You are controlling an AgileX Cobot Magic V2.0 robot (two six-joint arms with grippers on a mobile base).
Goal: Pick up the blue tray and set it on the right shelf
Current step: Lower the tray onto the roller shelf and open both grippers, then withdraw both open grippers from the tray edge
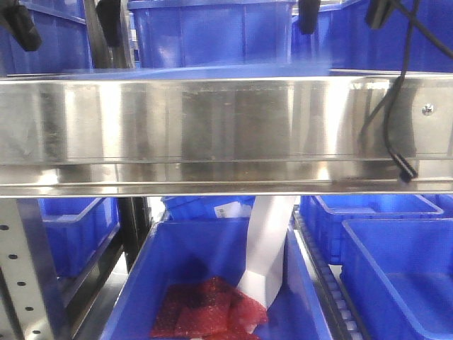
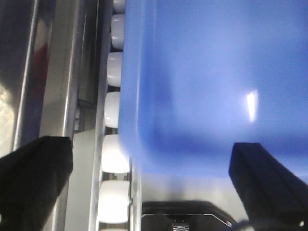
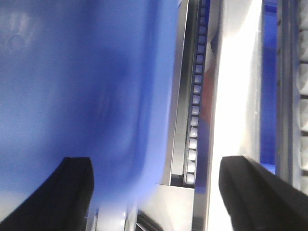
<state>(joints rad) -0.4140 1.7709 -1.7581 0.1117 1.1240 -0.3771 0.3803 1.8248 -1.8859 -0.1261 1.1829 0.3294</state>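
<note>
The blue tray [image 1: 212, 70] shows as a thin, blurred light-blue strip lying just above the right shelf's shiny front lip [image 1: 226, 127]. In the left wrist view the blue tray [image 2: 207, 82] fills the upper right, its near corner reaching between the black fingers [image 2: 33, 178]. My left gripper [image 2: 151, 185] is open and holds nothing. In the right wrist view the blue tray [image 3: 82, 82] covers the left side. My right gripper [image 3: 166, 192] is open too, with the tray's edge between its fingers. At the top of the front view the left gripper [image 1: 65, 25] and right gripper [image 1: 343, 14] hang over the tray.
Deep blue bins [image 1: 212, 32] stand behind the tray. Below the shelf, a bin [image 1: 141, 276] holds red bubble wrap [image 1: 205, 308] and white paper [image 1: 269, 248]; more bins [image 1: 396, 276] sit to the right. White rollers [image 2: 115, 154] line the shelf rail. A black cable [image 1: 396, 106] hangs at right.
</note>
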